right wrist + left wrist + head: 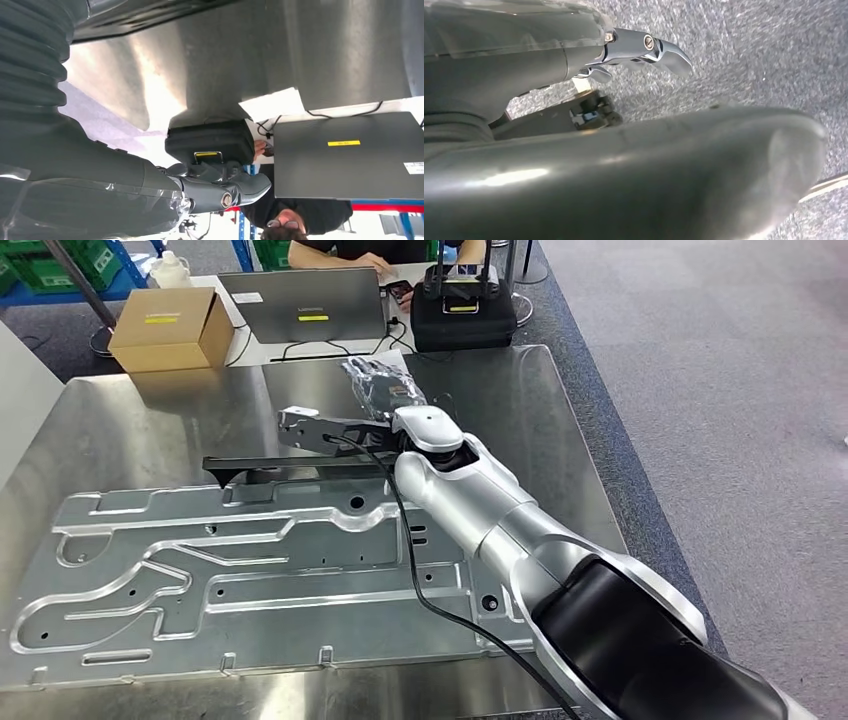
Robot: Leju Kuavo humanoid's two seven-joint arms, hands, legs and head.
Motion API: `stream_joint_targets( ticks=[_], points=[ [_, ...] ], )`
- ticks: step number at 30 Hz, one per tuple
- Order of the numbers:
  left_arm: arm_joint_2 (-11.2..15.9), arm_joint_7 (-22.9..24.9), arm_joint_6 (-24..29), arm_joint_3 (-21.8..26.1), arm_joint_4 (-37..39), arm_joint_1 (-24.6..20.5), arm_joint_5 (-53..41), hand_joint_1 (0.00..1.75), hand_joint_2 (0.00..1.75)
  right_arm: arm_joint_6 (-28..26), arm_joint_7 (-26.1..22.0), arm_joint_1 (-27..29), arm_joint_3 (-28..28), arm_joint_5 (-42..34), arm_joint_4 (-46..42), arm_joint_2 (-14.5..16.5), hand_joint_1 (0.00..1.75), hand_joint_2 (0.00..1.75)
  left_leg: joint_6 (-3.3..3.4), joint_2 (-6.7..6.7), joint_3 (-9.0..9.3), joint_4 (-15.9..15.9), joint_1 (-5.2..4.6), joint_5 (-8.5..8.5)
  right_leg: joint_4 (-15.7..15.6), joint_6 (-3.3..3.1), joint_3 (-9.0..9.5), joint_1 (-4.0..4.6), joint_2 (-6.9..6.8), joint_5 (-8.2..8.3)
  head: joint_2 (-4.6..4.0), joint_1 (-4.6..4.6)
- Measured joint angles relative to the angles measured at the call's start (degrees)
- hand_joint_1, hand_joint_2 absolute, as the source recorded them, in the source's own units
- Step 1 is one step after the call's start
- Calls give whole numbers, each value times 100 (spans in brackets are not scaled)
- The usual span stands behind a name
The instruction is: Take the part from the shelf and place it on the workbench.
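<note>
A: As for the part [250, 580]?
B: Lies flat on the steel bench [540, 410], a broad grey metal plate cut with grooves and slots, covering most of the near half.
A: And along its far edge?
B: Carries a long black bar [290, 468] there, lengthwise, touching or overlapping that edge; cannot tell which.
A: Regarding the right hand [378, 388]?
B: Reaches out over the bare bench beyond the plate and the bar, wrapped in clear film. Holds nothing. Seen from the right wrist [150, 190], stretches its fingers [235, 192] out straight and loose above the shiny bench top [250, 45], open and empty.
A: Near the part, then?
B: Apart from it; the silver forearm [480, 510], though, crosses above the plate's right side, with a black cable [420, 570] trailing over the metal.
A: And the left hand [634, 170]?
B: Hangs over grey carpet [764, 55]. Shows a thick grey thumb across the left wrist view and one metal-tipped finger [644, 50] pointing out. Is spread open, though much is hidden behind the thumb.
A: At the bench's far end?
B: On a white table butting against it: a cardboard box [170, 330] to the left, a grey laptop [305, 305] in the middle, a black case [463, 315] to the right.
A: Anyone about?
B: Yes, a person [370, 255] in dark clothes, seated behind the laptop, one hand beside the case.
</note>
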Motion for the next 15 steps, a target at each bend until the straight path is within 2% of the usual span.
stream_joint_targets(
  ticks=[2, 3, 6, 7, 9, 11, 12, 13, 14, 15],
  points=[
    [7, 23, -6, 3, 0, -9, 20, 0, 0, -31, -28, 10, 1, -16, 29, -1, 0, 175, 44, -1, 359, -699, -20, 237, 28, 33, -25, 11, 10, 23, 0, 0],
    [10, 39, -9, 4, 0, -16, 28, 0, 0, -46, -45, 19, 1, -22, 41, -2, 0, 175, 59, -8, 437, -882, -34, 281, 36, 66, -48, 17, 14, 47, 0, 2],
    [26, 76, -16, 8, 0, -5, 45, 0, 0, -100, -116, 101, -1, -44, 74, -10, 0, 175, 114, -26, 395, -950, -54, 343, 16, 191, -107, 22, 21, 133, 1, 4],
    [29, 80, -13, 9, 0, 7, 42, 0, 0, -117, -153, 137, -2, -54, 84, -17, 0, 175, 150, -20, 374, -971, -47, 393, 31, 227, -128, 15, 17, 99, 0, 4],
    [28, 85, 1, 9, 0, 27, 30, 0, 0, -158, -234, 204, -5, -70, 96, -37, 0, 175, 233, -5, 308, -1019, -29, 502, 293, 277, -244, 7, 9, -188, -1, 8],
    [31, 90, 14, 8, 0, 46, 20, 0, 0, -223, -321, 318, -8, -74, 96, -53, 0, 175, 280, 0, 210, -1021, -46, 584, 965, 298, -460, -2, 3, -668, -1, 10],
    [35, 92, 18, 8, 0, 63, 17, 0, 0, -265, -364, 407, -8, -72, 92, -62, 0, 175, 287, 0, 160, -1018, -53, 620, 1283, 305, -533, -4, 3, -823, -1, 10],
    [42, 93, 22, 8, 0, 84, 16, 0, 0, -307, -406, 517, -8, -66, 80, -72, 0, 175, 287, 0, 111, -1016, -61, 657, 1488, 307, -542, -5, 3, -892, -1, 9],
    [49, 94, 25, 9, 0, 105, 17, 0, 0, -351, -443, 627, -8, -58, 57, -83, 0, 175, 283, -2, 65, -1013, -67, 692, 1464, 300, -443, -6, 3, -837, -1, 9],
    [56, 94, 28, 9, 0, 125, 17, 0, 0, -394, -479, 727, -8, -46, 22, -91, 0, 175, 276, -6, 21, -1012, -73, 726, 1227, 280, -237, -4, 4, -710, -1, 9]
  ],
)
